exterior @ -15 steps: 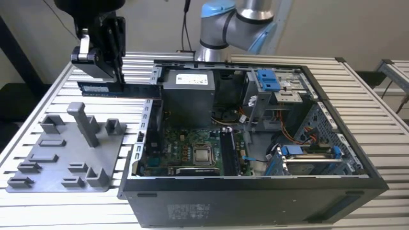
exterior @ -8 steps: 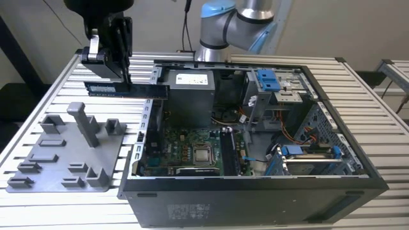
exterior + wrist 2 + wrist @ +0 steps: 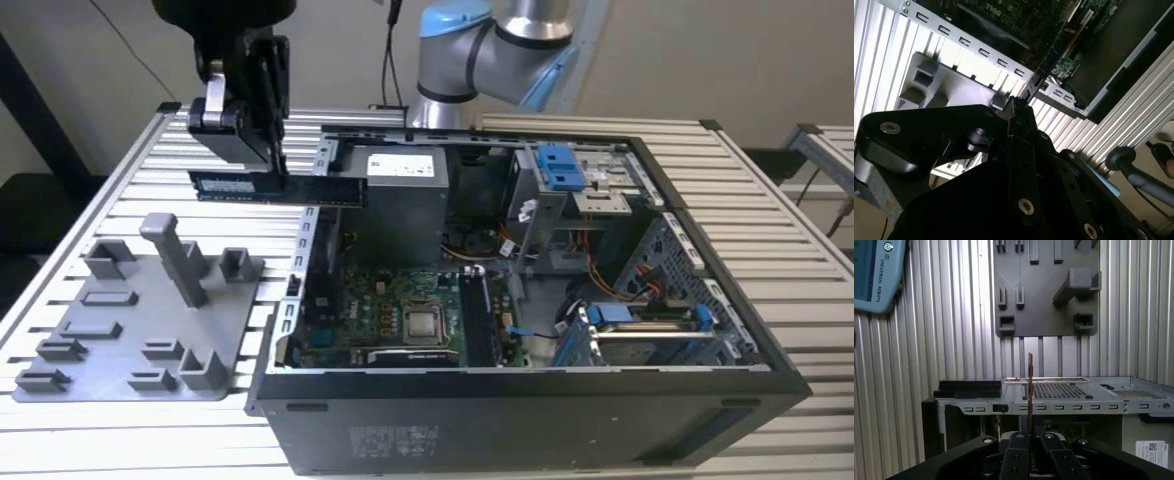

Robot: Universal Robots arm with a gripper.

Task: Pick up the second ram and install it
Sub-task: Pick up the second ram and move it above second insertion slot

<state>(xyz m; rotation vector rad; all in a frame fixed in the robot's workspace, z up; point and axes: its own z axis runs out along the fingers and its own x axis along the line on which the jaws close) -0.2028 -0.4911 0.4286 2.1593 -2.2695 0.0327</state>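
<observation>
The black end effector (image 3: 256,160) is clamped on the second ram (image 3: 287,188), a thin, flat, dark memory stick held level in the air. The stick hangs over the wall of the open black computer case (image 3: 534,405) on the exterior view's left. Below it, further to that left, a grey plastic fixture plate (image 3: 127,335) with upright blocks lies on the ribbed aluminium worktop (image 3: 147,440). Inside the case are a green motherboard (image 3: 400,310) and blue plastic drive latches (image 3: 563,166). In both wrist views the stick (image 3: 1030,380) shows edge-on, its lower part covered by the fingers (image 3: 1014,450). The memory slots are hard to make out.
</observation>
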